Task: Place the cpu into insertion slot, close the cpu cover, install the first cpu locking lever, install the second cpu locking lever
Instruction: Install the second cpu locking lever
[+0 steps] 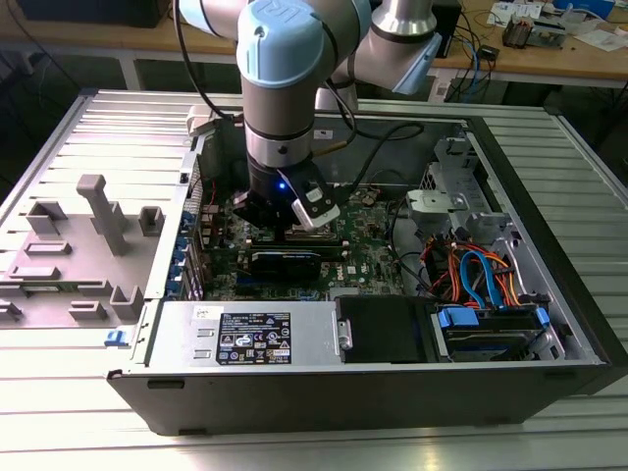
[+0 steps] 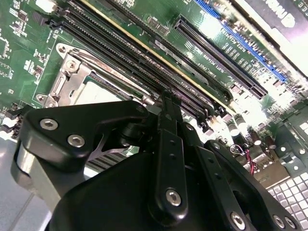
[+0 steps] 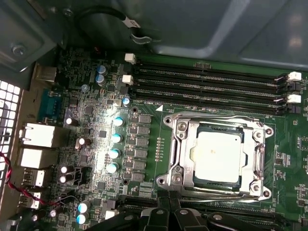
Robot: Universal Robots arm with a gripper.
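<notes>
In the first wrist view the cpu (image 3: 216, 155), a pale silver square, lies in the insertion slot (image 3: 263, 193) of the green motherboard. The cpu cover (image 3: 186, 154), a grey metal frame, lies flat around it. A thin locking lever (image 3: 221, 196) runs along the socket edge nearest my gripper (image 3: 169, 206). Another thin bar (image 3: 216, 117) runs along the opposite edge. My black fingers stand close together with no gap showing, just off that near edge. In the second wrist view the gripper (image 2: 166, 103) hangs beside the socket, with the cpu (image 2: 96, 91) partly hidden. In the exterior view the gripper (image 1: 285, 224) is low inside the case.
Long black memory slots (image 3: 211, 82) flank the socket. A black card (image 1: 285, 260) lies just in front of the gripper. A power supply (image 1: 250, 339) and orange and blue cables (image 1: 481, 275) fill the case's front. A grey fixture plate (image 1: 88, 235) sits at the exterior view's left.
</notes>
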